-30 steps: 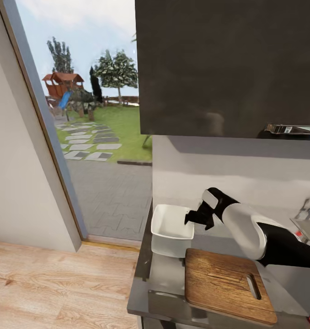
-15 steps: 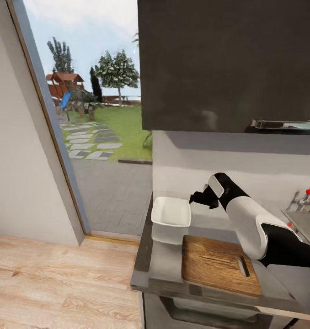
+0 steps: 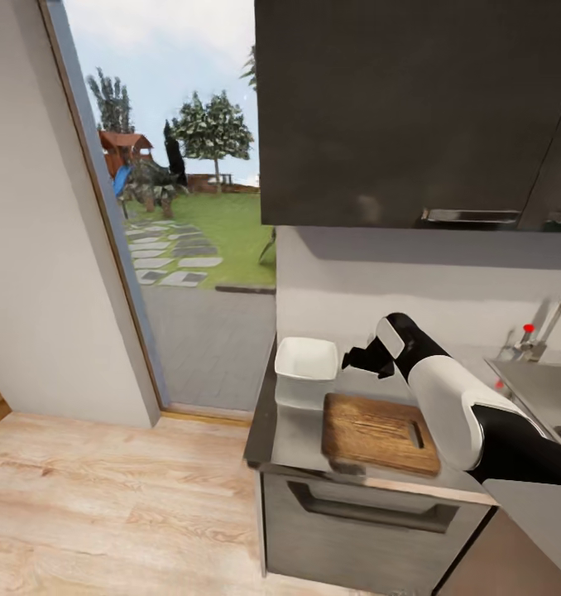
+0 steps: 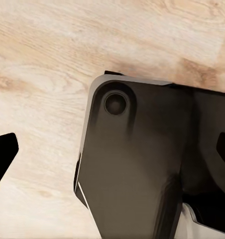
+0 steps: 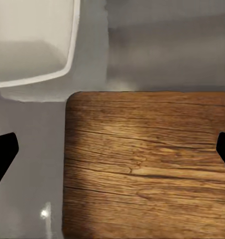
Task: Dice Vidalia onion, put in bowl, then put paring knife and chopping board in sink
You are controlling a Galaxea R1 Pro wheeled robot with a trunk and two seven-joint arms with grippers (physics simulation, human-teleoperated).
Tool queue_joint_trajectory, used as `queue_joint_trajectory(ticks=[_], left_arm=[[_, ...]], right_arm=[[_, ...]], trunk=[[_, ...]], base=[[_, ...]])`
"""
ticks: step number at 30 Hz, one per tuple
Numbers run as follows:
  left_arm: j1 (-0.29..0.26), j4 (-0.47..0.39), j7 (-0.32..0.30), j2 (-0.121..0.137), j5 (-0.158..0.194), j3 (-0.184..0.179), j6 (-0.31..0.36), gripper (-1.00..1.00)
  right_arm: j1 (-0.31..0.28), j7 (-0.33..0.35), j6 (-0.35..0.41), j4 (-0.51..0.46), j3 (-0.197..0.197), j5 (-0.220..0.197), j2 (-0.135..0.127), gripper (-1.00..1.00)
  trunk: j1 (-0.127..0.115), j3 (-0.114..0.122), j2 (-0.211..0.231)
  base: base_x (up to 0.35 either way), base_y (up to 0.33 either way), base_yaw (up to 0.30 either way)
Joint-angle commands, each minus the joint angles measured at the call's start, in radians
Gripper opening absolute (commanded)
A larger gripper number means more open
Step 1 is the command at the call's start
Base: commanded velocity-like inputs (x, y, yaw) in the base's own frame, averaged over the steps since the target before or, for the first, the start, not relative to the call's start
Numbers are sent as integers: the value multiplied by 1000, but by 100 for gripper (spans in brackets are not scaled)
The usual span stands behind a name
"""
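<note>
The white bowl (image 3: 306, 359) sits at the far left end of the grey countertop (image 3: 294, 433), next to the big glass door. From the head view its inside looks bare and white — no onion bits can be seen in it. The right wrist view shows one corner of the bowl (image 5: 30, 42), and that part looks bare too.

The brown board (image 3: 378, 431) lies flat on the countertop just beside the bowl, nearer the front edge. Its slot handle points toward the sink (image 3: 539, 393). Nothing lies on the board. In the right wrist view the board (image 5: 147, 164) has a small strip of grey countertop between it and the bowl, so the two are close but not touching.

The right gripper (image 3: 357, 359) hangs in the air above the countertop, just past the bowl and over the back edge of the board. In the right wrist view its two dark fingertips (image 5: 4, 149) sit far apart at the sides, spread wide, with nothing between them.

The sink is at the right, with a tap (image 3: 529, 338) that has a red dot. Only part of the basin shows, so what is inside is hard to tell.

The left gripper (image 4: 112, 149) points down at the wooden floor (image 4: 48, 74) and the robot's dark base (image 4: 137, 169). Its fingertips are wide apart too — it holds nothing.
</note>
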Motion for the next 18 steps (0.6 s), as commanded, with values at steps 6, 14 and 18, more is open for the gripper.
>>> queue_joint_trajectory(ticks=[6,14,18], left_arm=[[0,-2,-1,0,4,0,-1,100],[0,-2,-1,0,4,0,-1,100],[0,-2,-1,0,4,0,-1,100]], right_arm=[[-1,-11,1,2,-3,-10,1,100],[-1,-10,-2,17,-3,-8,1,100],[-1,-6,-4,51,-3,-6,-1,100]], trunk=[[0,-2,-2],[0,-2,-2],[0,-2,-2]], base=[[-335,0,0],[-335,0,0],[-335,0,0]])
